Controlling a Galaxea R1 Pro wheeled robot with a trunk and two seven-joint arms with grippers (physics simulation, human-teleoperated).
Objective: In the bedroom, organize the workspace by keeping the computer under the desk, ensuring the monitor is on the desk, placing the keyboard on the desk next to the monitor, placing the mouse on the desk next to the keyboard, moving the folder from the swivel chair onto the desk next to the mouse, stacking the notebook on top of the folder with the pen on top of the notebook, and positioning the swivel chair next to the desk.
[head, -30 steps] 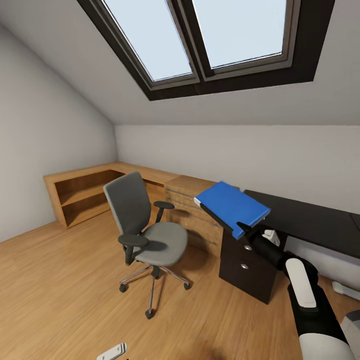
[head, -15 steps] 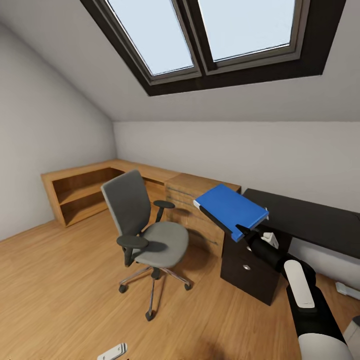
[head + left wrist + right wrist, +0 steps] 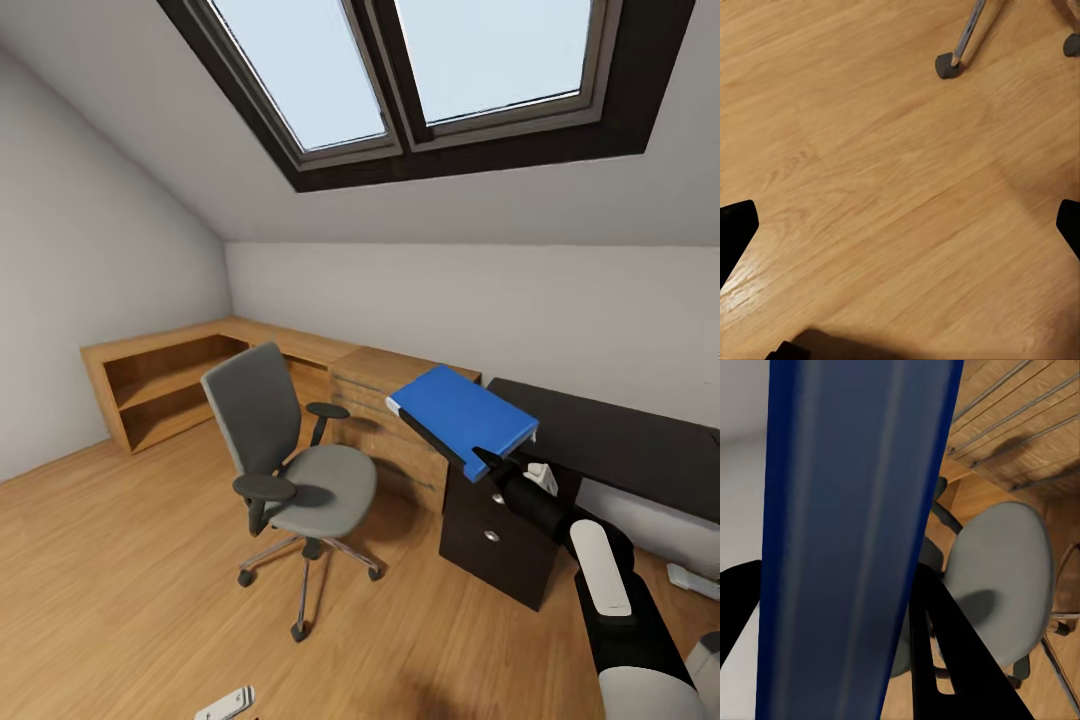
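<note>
Head view: right gripper (image 3: 487, 460) clamped on blue folder (image 3: 460, 415), held tilted above desk (image 3: 620, 435) drawer end. Swivel chair (image 3: 290, 470) at 9 o'clock from folder. Left gripper (image 3: 900, 232) spread wide over wooden floor (image 3: 870, 165).

- Right arm raised from the lower right of the head view, forearm white and black, reaching up and forward.
- Right pincer (image 3: 488, 462) clamped on the folder (image 3: 462, 415), holding it aloft and tilted.
- Left pincer (image 3: 900, 225) pointed down at the floor (image 3: 870, 165), dark fingertips (image 3: 735, 229) spread wide apart, nothing between them.
</note>
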